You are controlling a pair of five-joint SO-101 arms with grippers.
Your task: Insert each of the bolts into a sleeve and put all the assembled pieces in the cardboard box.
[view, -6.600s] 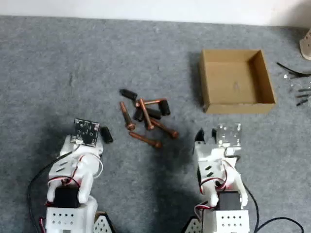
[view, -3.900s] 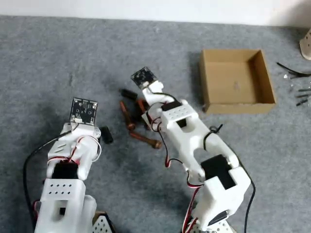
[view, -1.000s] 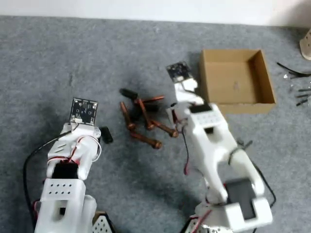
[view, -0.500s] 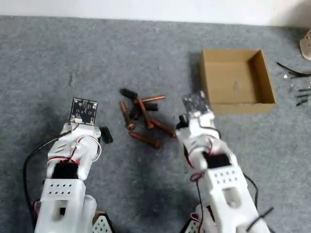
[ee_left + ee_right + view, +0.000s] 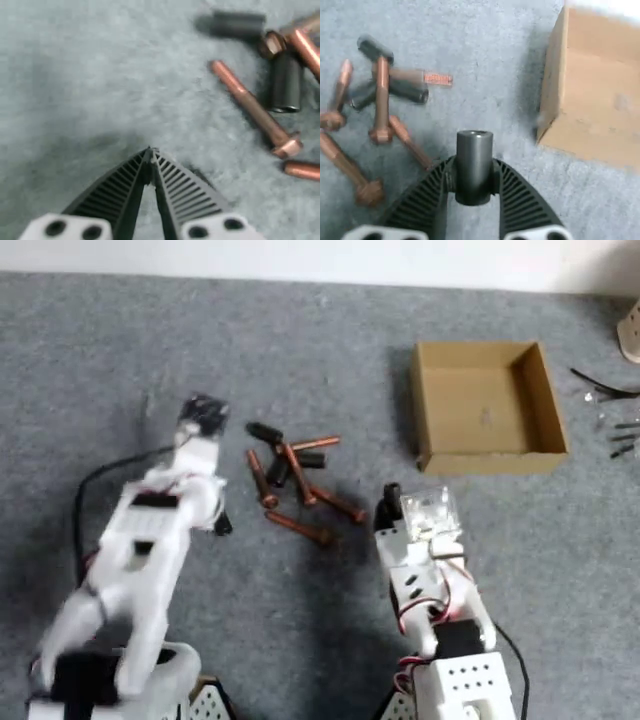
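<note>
the right tool (image 5: 474,175) clamps one black sleeve (image 5: 474,150) upright. five copper bolts (image 5: 297,475) and three loose sleeves (image 5: 263,432) lie heaped ahead to its left, and one cardboard box (image 5: 488,455) stands ahead to its right. the left tool (image 5: 150,156) is pinched closed and empty, with the heap just beyond its tips.

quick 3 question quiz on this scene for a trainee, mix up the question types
1. True or false: the cardboard box has an assembled piece in it.
2. What does the right claw grip? A) a screwdriver B) a black sleeve C) nothing
3. Fill in: the left claw, above the carpet, is ____ (open or shut).

Key: 1 false, the box is empty. 2 B, the black sleeve stands upright between its fingers. 3 shut, with nothing in it.
</note>
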